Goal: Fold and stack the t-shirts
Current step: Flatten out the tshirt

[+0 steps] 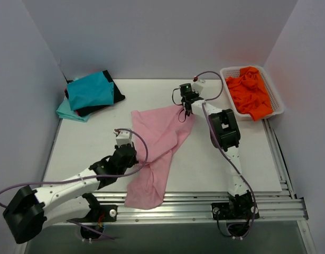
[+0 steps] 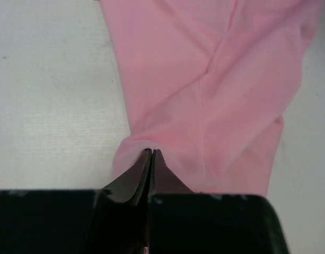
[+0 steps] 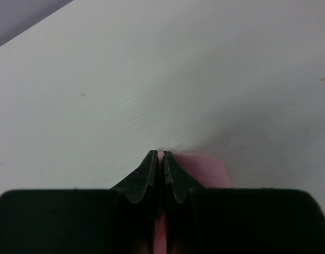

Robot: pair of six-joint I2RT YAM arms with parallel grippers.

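The light pink t-shirt [image 1: 159, 145] lies stretched on the table from the back middle towards the front edge, and its lower end hangs over the rail. My left gripper [image 1: 142, 165] is shut on its left edge near the middle; the left wrist view shows the jaws [image 2: 151, 152] closed on a pinch of pink cloth [image 2: 215, 84]. My right gripper [image 1: 184, 110] is shut on the shirt's far corner; the right wrist view shows pink cloth [image 3: 204, 169] between the closed jaws [image 3: 162, 153]. Folded teal, black and pale aqua shirts [image 1: 91, 92] lie stacked at the back left.
A white lattice basket [image 1: 277, 95] at the back right holds a crumpled orange shirt [image 1: 249, 92]. Walls close in the table on the left, back and right. A metal rail [image 1: 204, 198] runs along the front edge.
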